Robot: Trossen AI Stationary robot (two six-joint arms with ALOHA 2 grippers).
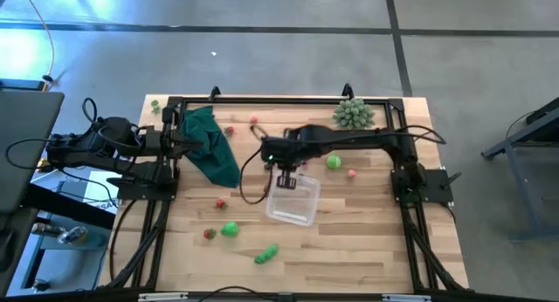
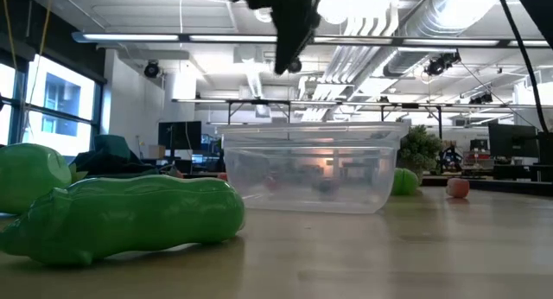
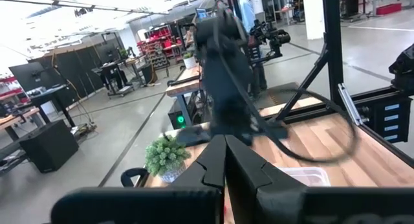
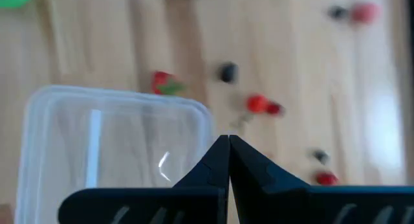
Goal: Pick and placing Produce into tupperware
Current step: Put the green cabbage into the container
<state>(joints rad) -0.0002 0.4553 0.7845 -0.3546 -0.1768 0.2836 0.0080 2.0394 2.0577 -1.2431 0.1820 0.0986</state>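
Clear plastic tupperware [image 1: 293,202] sits directly under the right gripper [image 1: 286,181], whose fingers are pressed together, empty. Red berries [image 4: 257,104] lie scattered just beyond it; left gripper [image 1: 194,143] waits closed beside the green cloth [image 1: 212,143].

Open workshop hall around a wooden table

A grey concrete floor [image 1: 288,49] is stretching out beyond the light wood table [image 1: 367,250], dark seams crossing it. Ceiling ducts [image 2: 449,22] and strip lights are running overhead, daylight is coming through a window [image 2: 60,100] at the side, and desks with monitors [image 2: 177,135] are standing in the distance.
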